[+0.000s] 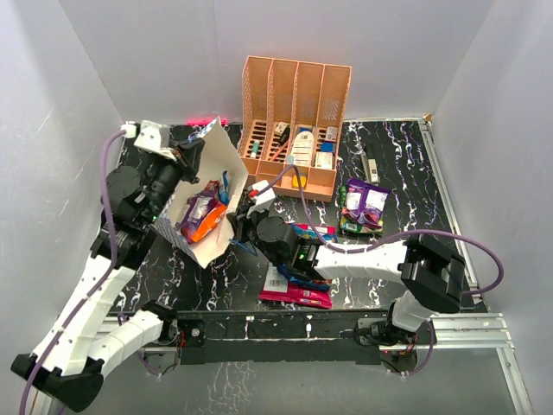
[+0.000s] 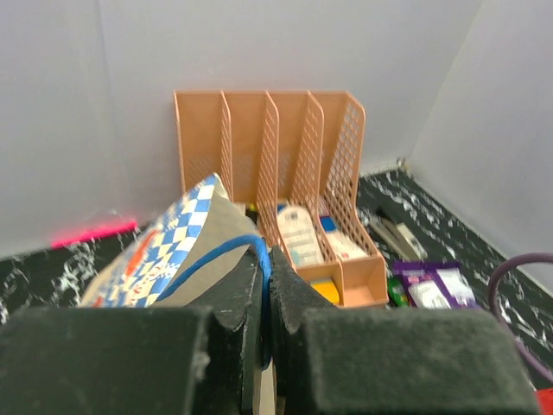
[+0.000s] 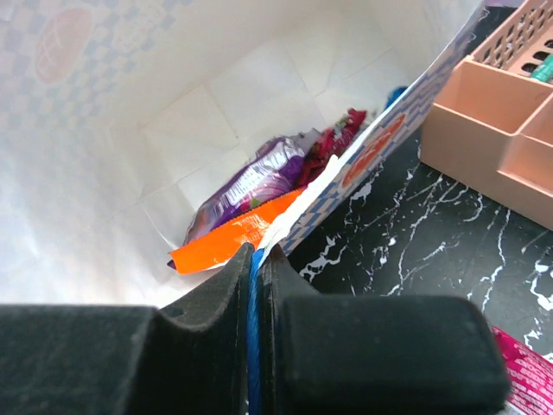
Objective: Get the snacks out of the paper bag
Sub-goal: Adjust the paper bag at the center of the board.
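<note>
The paper bag (image 1: 222, 158) lies tilted open at the left of the table, held by its blue string handles from both sides. My left gripper (image 1: 187, 157) is shut on one handle (image 2: 206, 252) at the bag's far rim, beside the checked outside (image 2: 160, 251). My right gripper (image 1: 238, 226) is shut on the other handle (image 3: 253, 298) at the near rim. Inside the bag (image 3: 130, 130) lie a purple snack (image 3: 255, 183), an orange one (image 3: 229, 238) and a red one (image 3: 335, 140). More snacks lie out on the table: purple packets (image 1: 365, 206) and pink ones (image 1: 296, 292).
An orange slotted organizer (image 1: 296, 121) with small bottles and boxes stands at the back centre, close to the bag's right side. A pale flat strip (image 1: 369, 164) lies right of it. A pink object (image 1: 203, 121) sits against the back wall. White walls enclose the table.
</note>
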Robot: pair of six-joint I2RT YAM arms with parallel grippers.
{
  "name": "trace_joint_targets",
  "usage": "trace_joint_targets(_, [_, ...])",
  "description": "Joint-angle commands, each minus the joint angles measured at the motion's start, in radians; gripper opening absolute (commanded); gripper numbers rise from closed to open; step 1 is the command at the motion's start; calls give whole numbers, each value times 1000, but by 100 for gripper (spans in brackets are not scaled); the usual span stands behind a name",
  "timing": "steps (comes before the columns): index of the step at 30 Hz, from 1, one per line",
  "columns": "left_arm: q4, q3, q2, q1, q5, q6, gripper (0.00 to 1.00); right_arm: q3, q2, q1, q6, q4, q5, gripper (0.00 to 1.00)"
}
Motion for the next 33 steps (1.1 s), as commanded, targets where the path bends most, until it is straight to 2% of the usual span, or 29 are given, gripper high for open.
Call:
trace_joint_targets(1, [-41,53,-10,1,68,-42,0,-33,-83,0,72,71,-17,7])
trace_joint_targets(4, [-175,41,-63,1,54,-62,0,-88,-97,13,159,59,-70,8])
trace_joint_targets(7, [-280,17,-134,1,32,-95,0,-130,-116,21,185,55,-108,13])
trace_joint_targets(11, [-351,-4,-205,2,48,-145,0,-164,-141,21,197,19,-141,18])
trace_joint_targets(14, [-376,-9,-228,2,82,-170,0,-185,-160,22,189,-7,-175,24])
trace_joint_targets(19, [-410,8,-223,1,151,-176,0,-209,-218,22,145,-109,-213,42])
trace_joint_targets(23, [-448,20,-226,1,130,-166,0,-233,-287,20,55,-225,-189,58])
trace_joint_targets(27, [-458,19,-236,1,132,-175,0,-269,-383,17,-100,-319,-130,68])
trace_joint_targets(30, [-457,17,-242,1,138,-188,0,-285,-462,17,-295,-349,-151,70])
trace_joint_targets(33, [-457,26,-243,1,145,-198,0,-271,-531,17,-510,-392,-250,71])
